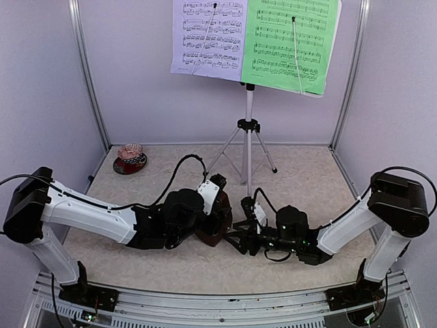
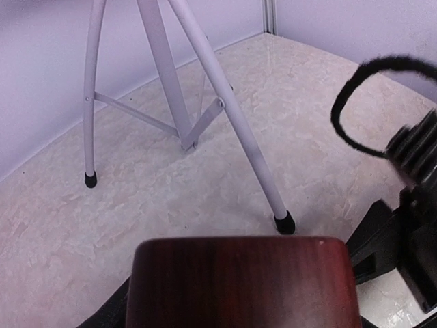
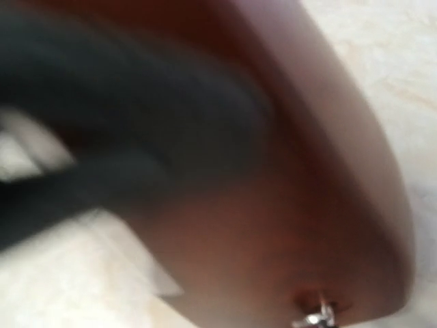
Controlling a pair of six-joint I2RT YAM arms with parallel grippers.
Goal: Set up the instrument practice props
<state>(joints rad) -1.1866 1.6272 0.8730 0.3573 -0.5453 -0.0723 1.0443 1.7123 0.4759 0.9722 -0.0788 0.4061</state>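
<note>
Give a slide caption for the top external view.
Left arm and right arm meet at a metronome; behind, the music stand holds two sheets.

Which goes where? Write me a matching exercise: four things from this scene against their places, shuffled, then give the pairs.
Things:
1 lavender sheet
2 green sheet
3 metronome
4 red round object

Places:
A in front of the stand, near its feet
B left half of the stand
C far left corner of the table
D right half of the stand

Pairs: 1-B; 2-D; 3-A; 4-C
</note>
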